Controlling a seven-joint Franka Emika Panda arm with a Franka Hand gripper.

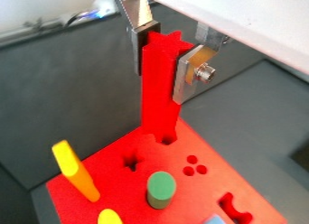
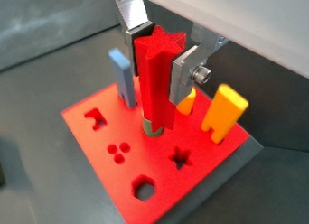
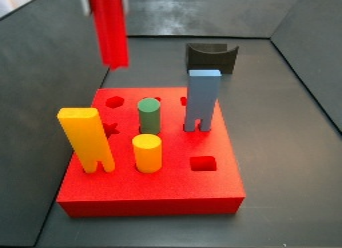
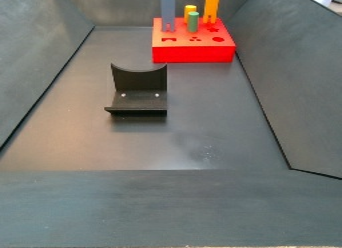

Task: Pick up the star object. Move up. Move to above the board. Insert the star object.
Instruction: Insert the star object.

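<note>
My gripper (image 1: pixel 163 63) is shut on the top of the star object (image 1: pixel 157 101), a tall bright-red ridged peg that hangs upright between the silver fingers (image 1: pixel 185 76). Both wrist views show this grip (image 2: pixel 158 67). In a side view the star object (image 3: pixel 110 28) hangs in the air above the back left part of the board (image 3: pixel 154 187), clear of its top; the gripper itself is above that frame. The board (image 2: pixel 108 128) is a flat red block with a star hole (image 2: pixel 182 158) and a hexagon hole (image 2: pixel 145 187). In a side view the board (image 4: pixel 194 50) stands far back.
On the board stand a tall yellow block (image 3: pixel 84 139), a yellow cylinder (image 3: pixel 147 152), a green cylinder (image 3: pixel 148 115) and a blue block (image 3: pixel 203 97). The dark fixture (image 3: pixel 207 57) stands behind the board, and shows mid-floor in a side view (image 4: pixel 138 92). Grey walls surround the floor.
</note>
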